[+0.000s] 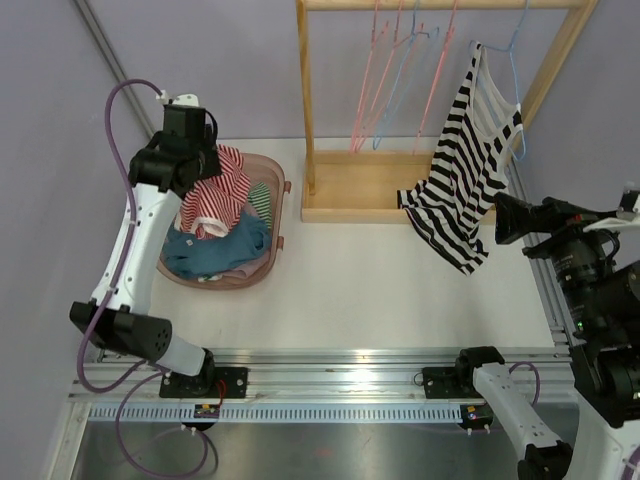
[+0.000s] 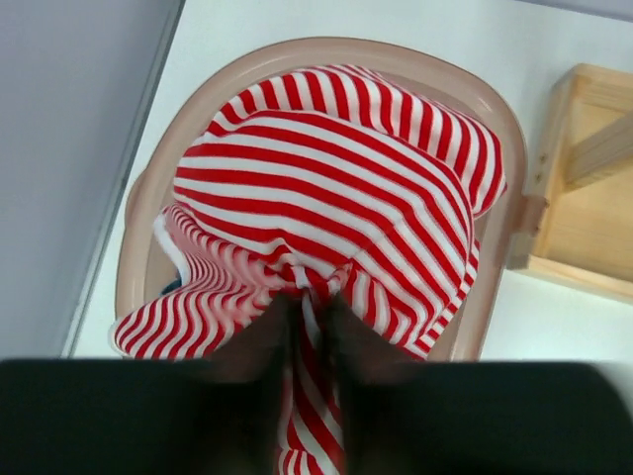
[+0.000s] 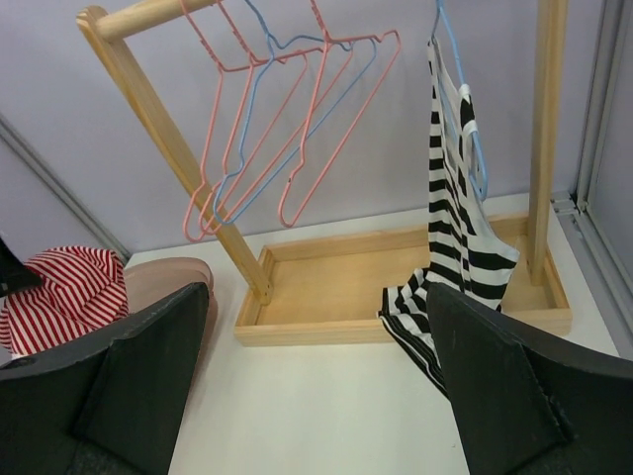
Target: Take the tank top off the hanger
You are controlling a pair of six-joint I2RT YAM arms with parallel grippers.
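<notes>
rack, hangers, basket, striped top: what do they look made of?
Rack: pale bare wood, matte, looks unpainted.
Hangers: thin wire, apparently coated pink or blue.
Basket: probably plastic, with a smooth pinkish moulded rim.
Striped top: soft knit fabric that hangs limp and folds.

The black-and-white striped tank top (image 1: 463, 190) is thin, soft cloth that drapes in loose folds. The pale wooden rack (image 1: 306, 100) looks smooth and unvarnished, with a matt grain. The thin pink and blue hangers (image 3: 346, 129) have a slightly glossy coated look. The pink oval plastic basket (image 2: 425, 64) is smooth with a dull sheen, and the red-and-white striped garment (image 2: 336, 178) in it is stretchy knit cloth. The white worktop (image 1: 370, 290) is matt. The bare metal rail (image 1: 340, 362) at its near edge gleams.
</notes>
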